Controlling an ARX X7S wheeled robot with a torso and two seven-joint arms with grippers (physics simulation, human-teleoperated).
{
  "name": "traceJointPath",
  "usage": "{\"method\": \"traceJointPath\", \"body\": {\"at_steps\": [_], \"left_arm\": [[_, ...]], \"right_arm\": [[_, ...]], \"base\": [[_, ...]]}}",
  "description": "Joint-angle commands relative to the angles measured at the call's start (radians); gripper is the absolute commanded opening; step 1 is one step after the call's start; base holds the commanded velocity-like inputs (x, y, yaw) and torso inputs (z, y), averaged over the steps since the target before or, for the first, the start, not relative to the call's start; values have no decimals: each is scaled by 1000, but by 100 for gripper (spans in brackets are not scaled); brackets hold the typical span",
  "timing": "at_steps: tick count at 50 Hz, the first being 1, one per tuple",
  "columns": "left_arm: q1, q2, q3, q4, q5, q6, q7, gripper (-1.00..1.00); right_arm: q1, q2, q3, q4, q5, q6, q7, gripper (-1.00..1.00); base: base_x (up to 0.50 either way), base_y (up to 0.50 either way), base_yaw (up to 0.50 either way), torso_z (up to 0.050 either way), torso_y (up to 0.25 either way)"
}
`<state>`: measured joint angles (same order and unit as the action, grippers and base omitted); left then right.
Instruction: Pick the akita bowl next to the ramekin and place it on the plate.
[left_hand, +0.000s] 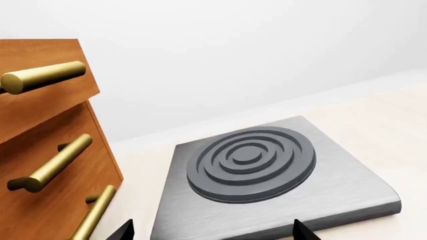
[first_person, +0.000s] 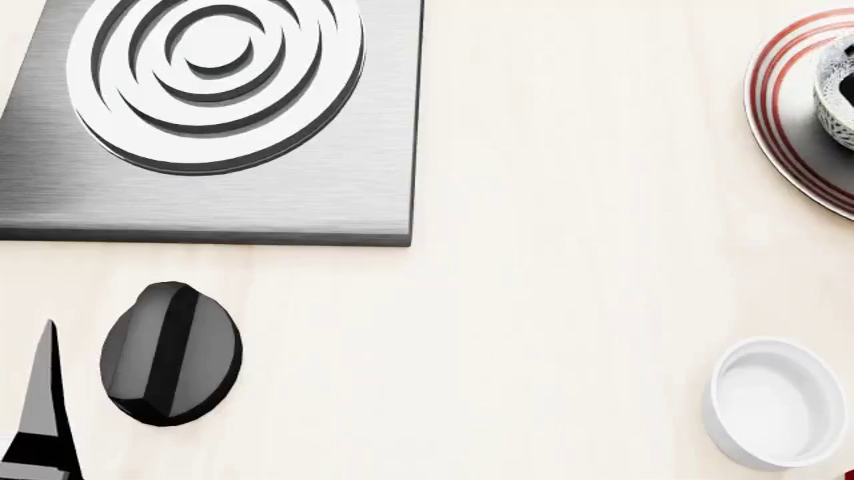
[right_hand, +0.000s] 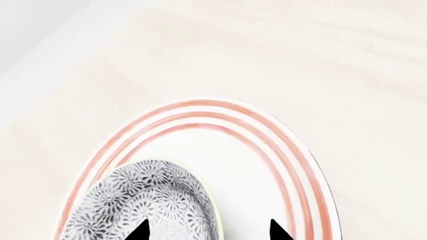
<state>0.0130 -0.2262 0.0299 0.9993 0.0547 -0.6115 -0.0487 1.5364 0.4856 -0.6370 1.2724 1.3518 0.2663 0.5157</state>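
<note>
The akita bowl (right_hand: 150, 200), grey-and-white floral, is inside the rim of the plate (right_hand: 267, 150), a wide white plate with red rings. My right gripper (right_hand: 209, 231) is open and straddles the bowl's wall. One fingertip (right_hand: 140, 230) is over the bowl's inside and the other is over bare plate. In the head view the plate (first_person: 781, 120) and bowl (first_person: 834, 105) are cut off at the far right edge. The plain white ramekin (first_person: 774, 402) stands alone at the near right. My left gripper (left_hand: 213, 232) is open with nothing between its fingers, in front of the burner slab.
A grey metal slab with a ringed burner (first_person: 214, 110) lies at the far left, with a black knob (first_person: 171, 352) in front of it. A wooden drawer unit with brass handles (left_hand: 47, 165) stands beside the slab. One left finger (first_person: 44, 400) shows at the lower left.
</note>
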Motion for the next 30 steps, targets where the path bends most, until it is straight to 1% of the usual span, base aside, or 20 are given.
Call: {"method": "traceJointPath", "body": {"at_steps": [1,6,9,12,15,19,21,30], "left_arm": [[4,13,-23,0,-12,-13,29,100],[6,12,-24,3,-16,-15,26,100],[8,9,-23,4,-16,-15,25,100],[7,8,-23,5,-18,-18,24,100],[6,8,-23,7,-20,-21,22,100],[5,10,-26,9,-26,-24,19,100],[4,9,-26,5,-26,-24,18,100],[1,5,-27,9,-32,-29,14,100]], "right_arm": [[-7,8,-27,-133,-90,-37,16,100],[-9,39,-86,-254,-160,-42,59,100],[-3,80,-162,-374,-252,-38,128,100],[-3,111,-204,-466,-295,-12,168,100],[-15,129,-200,-515,-289,-9,189,100],[-32,170,-225,-628,-329,-10,247,100],[-44,182,-211,-659,-312,-15,256,100],[-82,239,-230,-842,-327,-17,284,100]], "base": [[0,0,0,0,0],[0,0,0,0,0],[0,0,0,0,0],[0,0,0,0,0],[0,0,0,0,0],[0,0,0,0,0],[0,0,0,0,0],[0,0,0,0,0]]}}
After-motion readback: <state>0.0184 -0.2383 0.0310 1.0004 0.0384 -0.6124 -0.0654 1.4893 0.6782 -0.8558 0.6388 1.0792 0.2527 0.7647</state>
